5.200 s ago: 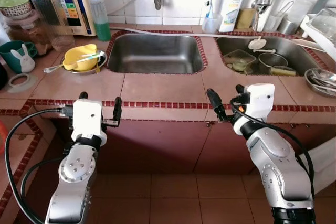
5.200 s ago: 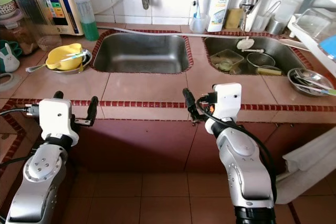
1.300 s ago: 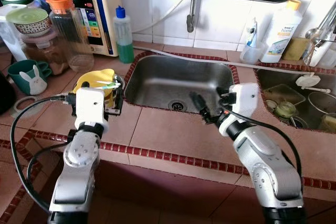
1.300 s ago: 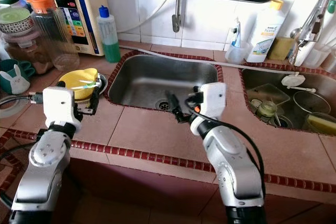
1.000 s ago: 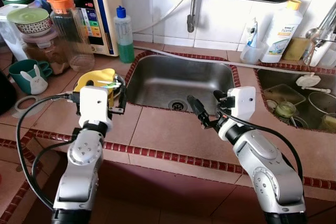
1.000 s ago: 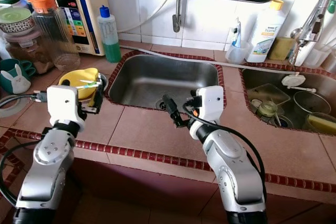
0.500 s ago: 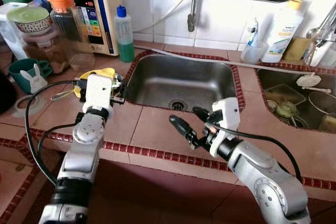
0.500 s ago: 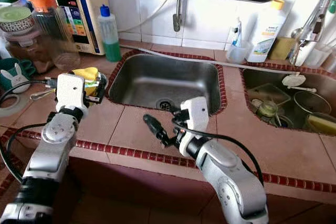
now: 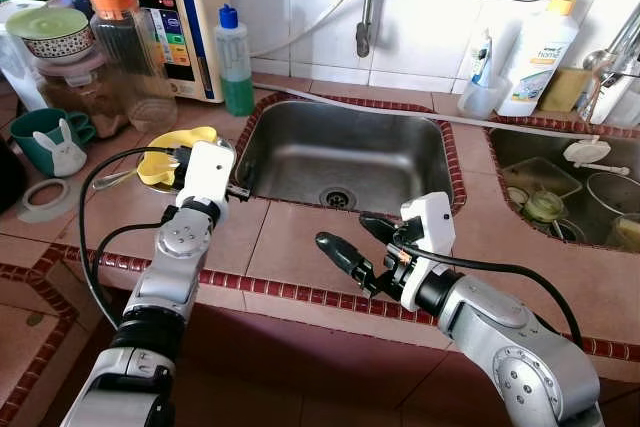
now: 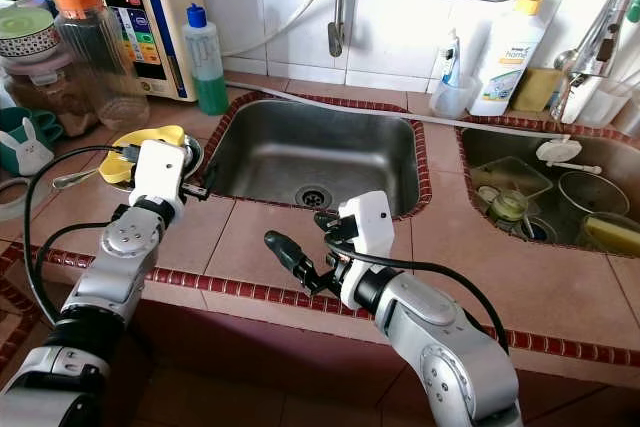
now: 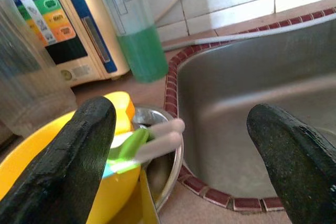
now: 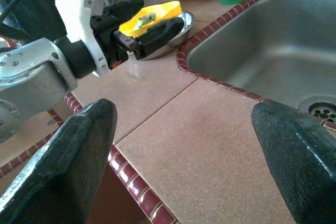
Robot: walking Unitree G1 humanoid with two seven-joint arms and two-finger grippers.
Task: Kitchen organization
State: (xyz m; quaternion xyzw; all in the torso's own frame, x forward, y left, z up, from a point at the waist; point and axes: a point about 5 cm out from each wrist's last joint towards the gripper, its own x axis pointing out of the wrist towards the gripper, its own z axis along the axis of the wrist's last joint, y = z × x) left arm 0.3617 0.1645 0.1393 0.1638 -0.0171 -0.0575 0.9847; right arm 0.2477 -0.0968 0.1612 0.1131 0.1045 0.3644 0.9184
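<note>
A yellow bowl [image 9: 160, 147] sits inside a steel bowl [image 11: 167, 162] on the tiled counter, just left of the empty sink [image 9: 330, 147]. A green and white utensil [image 11: 149, 139] lies across the yellow bowl. My left gripper [image 11: 181, 129] is open right at the bowls, one finger over the yellow bowl and the other toward the sink rim. My right gripper [image 9: 352, 239] hovers open above the counter in front of the sink, holding nothing and pointing left toward the bowls.
Behind the bowls stand a green liquid bottle [image 9: 236, 62], a water machine [image 9: 175, 7] and an orange-lidded pitcher [image 9: 125, 37]. A teal mug [image 9: 40, 132] and a spoon [image 9: 115, 179] lie left. The right sink [image 9: 560, 187] holds dishes.
My left gripper has reached forward up to the yellow bowl. My right gripper has moved along the counter's front and swung left.
</note>
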